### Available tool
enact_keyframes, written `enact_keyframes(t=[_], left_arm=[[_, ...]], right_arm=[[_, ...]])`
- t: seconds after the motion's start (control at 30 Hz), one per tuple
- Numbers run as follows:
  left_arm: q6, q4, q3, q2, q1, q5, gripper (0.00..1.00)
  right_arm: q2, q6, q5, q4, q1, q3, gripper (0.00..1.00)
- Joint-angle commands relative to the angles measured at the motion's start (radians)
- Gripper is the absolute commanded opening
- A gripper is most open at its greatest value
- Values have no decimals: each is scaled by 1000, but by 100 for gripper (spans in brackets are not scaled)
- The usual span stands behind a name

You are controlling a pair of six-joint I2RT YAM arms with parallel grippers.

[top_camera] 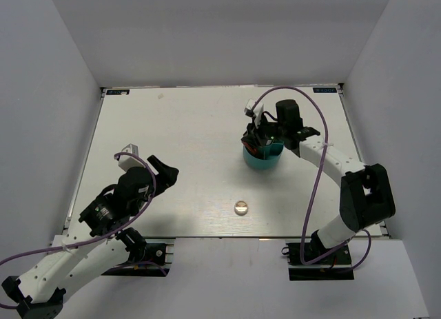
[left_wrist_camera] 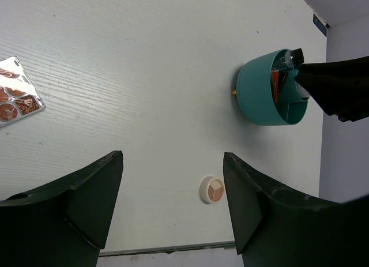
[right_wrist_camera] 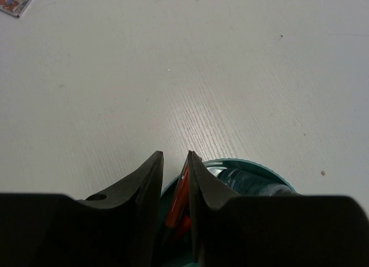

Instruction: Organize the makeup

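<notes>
1 red stick (right_wrist_camera: 176,206) w/in R gripper (right_wrist_camera: 175,157)

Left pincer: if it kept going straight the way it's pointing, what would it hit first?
Probably the bare table: the open left pincer seems tilted down toward it. The round compact lies slightly right of that line, but depth is unclear.

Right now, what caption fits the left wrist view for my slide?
Open left gripper faces a round compact, a teal divided cup holding a red stick, and a palette at left.
</notes>
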Motion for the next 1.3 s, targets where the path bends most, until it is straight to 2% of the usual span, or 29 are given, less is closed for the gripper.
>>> enact_keyframes(t=[0.0, 0.33, 0.5, 0.57, 0.6, 0.63, 0.73, 0.77, 0.83, 1.0, 1.17, 1.27], left_arm=[[8, 5, -2, -4, -3, 4, 80], [8, 9, -7, -3, -3, 7, 80], [8, -18, 4, 45, -3, 15, 80], [17, -56, 23, 109, -3, 19, 81], [24, -70, 34, 134, -3, 21, 82], [34, -103, 54, 184, -3, 21, 83], [74, -145, 82, 269, 6, 28, 84], [80, -169, 93, 296, 6, 30, 84], [99, -198, 116, 384, 6, 32, 86], [125, -286, 183, 572, 53, 30, 89], [149, -245, 231, 625, 101, 82, 91], [128, -237, 248, 631, 139, 94, 94]], right_arm=[[-50, -19, 2, -5, -8, -14, 30], [-95, -50, -18, -2, -5, -20, 31], [-105, -126, -30, -83, 2, 40, 37], [-110, -150, -52, -119, -2, 63, 40], [-115, -169, -84, -145, -2, 66, 47], [-124, -186, -113, -162, -4, 67, 59], [-138, -287, -235, -269, -1, 83, 79], [-139, -304, -262, -300, 1, 86, 88], [-145, -355, -331, -367, 4, 93, 89], [-167, -413, -351, -450, 9, 95, 89], [-213, -417, -291, -481, 1, 84, 89], [-266, -360, -244, -423, -2, 40, 89]])
